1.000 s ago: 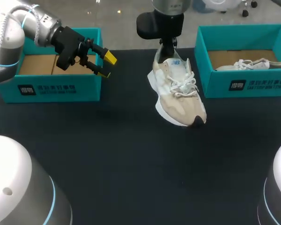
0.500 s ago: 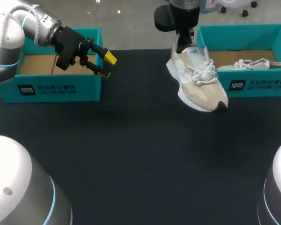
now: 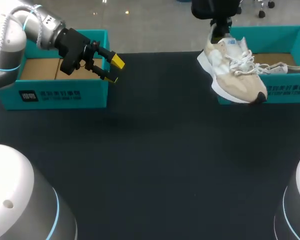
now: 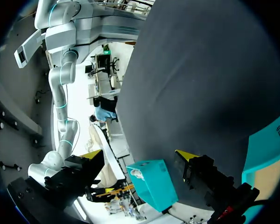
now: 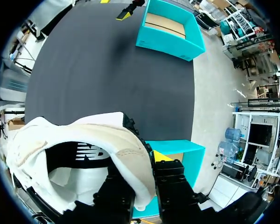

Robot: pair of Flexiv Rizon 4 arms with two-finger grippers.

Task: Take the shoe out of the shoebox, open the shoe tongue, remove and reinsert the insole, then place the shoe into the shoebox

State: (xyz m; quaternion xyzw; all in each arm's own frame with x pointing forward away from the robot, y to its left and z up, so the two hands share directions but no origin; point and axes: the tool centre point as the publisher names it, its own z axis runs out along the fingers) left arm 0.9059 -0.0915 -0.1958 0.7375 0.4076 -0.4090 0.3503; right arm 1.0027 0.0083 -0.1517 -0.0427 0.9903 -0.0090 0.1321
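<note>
By the shoebox [image 3: 290,92], shoe [image 3: 235,75] aslant, toe nearward

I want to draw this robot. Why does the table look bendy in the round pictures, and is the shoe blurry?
Head view: the table has straight edges, there is no glare on its dark top, and the shoe looks crisp. Right wrist view: the fisheye lens curves the table's edge, and the shoe, right by the lens, looks huge. Left wrist view: the table bulges the same way.
</note>
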